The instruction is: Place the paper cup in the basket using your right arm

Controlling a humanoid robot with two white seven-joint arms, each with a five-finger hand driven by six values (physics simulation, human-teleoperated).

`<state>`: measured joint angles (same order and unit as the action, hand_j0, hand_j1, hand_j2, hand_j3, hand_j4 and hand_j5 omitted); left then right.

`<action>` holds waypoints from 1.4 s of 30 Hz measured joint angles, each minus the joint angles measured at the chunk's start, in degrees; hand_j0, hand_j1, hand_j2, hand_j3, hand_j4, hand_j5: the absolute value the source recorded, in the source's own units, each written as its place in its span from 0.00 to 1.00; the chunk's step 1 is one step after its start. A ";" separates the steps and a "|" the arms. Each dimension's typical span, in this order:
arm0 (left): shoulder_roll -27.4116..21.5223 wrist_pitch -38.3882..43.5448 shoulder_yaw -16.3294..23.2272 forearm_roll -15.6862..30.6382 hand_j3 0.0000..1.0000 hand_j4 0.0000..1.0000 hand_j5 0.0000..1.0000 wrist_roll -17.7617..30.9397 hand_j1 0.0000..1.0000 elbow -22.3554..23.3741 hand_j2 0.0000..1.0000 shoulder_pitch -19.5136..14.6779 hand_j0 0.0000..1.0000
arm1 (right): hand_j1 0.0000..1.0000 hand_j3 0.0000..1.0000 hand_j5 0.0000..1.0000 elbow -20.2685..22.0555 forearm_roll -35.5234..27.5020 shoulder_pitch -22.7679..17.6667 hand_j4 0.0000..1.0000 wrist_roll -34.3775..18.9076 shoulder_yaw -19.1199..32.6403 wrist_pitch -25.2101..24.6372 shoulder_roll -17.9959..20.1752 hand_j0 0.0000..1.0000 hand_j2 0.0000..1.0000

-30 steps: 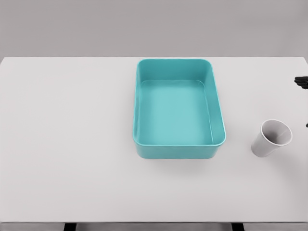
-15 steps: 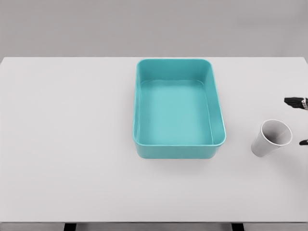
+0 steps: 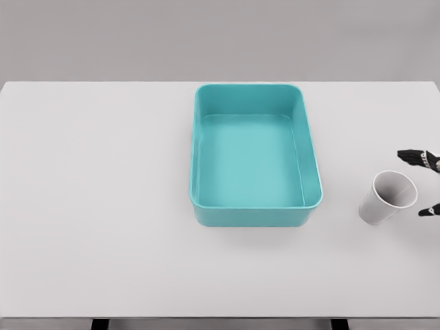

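Note:
A white paper cup (image 3: pixel 387 198) stands tilted on the white table at the right, its mouth facing up and right. The teal basket (image 3: pixel 256 212) sits in the middle of the table with nothing in it. My right hand (image 3: pixel 425 184) reaches in from the right edge. Only its black fingertips (image 3: pixel 414 157) show: one group above the cup's rim, one tip below and right of it. The fingers are spread apart, close to the cup's mouth and holding nothing. The left arm does not show.
The white table (image 3: pixel 103 206) spans the whole width, with its front edge near the bottom of the picture. A grey wall lies behind it.
The right hand's fingertips have moved left and down from the right edge, closing in on the cup's rim. Cup and basket have not moved.

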<state>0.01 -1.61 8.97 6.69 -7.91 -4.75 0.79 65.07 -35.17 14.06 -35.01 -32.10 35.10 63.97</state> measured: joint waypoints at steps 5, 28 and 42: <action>0.00 0.01 0.00 0.00 1.00 1.00 1.00 0.00 1.00 0.00 1.00 0.00 1.00 | 1.00 1.00 1.00 -0.53 0.46 0.35 1.00 0.00 -0.56 0.00 -1.13 1.00 1.00; 0.00 0.02 0.00 0.00 1.00 1.00 1.00 0.00 1.00 0.00 1.00 0.00 1.00 | 1.00 1.00 1.00 1.08 1.33 0.62 1.00 0.00 -2.30 0.00 -2.63 1.00 1.00; 0.00 0.00 0.00 0.00 1.00 1.00 1.00 0.00 1.00 0.00 1.00 0.00 1.00 | 1.00 1.00 1.00 3.90 1.13 0.62 1.00 0.00 -2.86 0.00 -2.34 1.00 1.00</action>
<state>0.01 -1.61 8.97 6.69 -7.91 -4.75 0.79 68.97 -34.04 14.68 -35.01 -34.96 35.10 61.63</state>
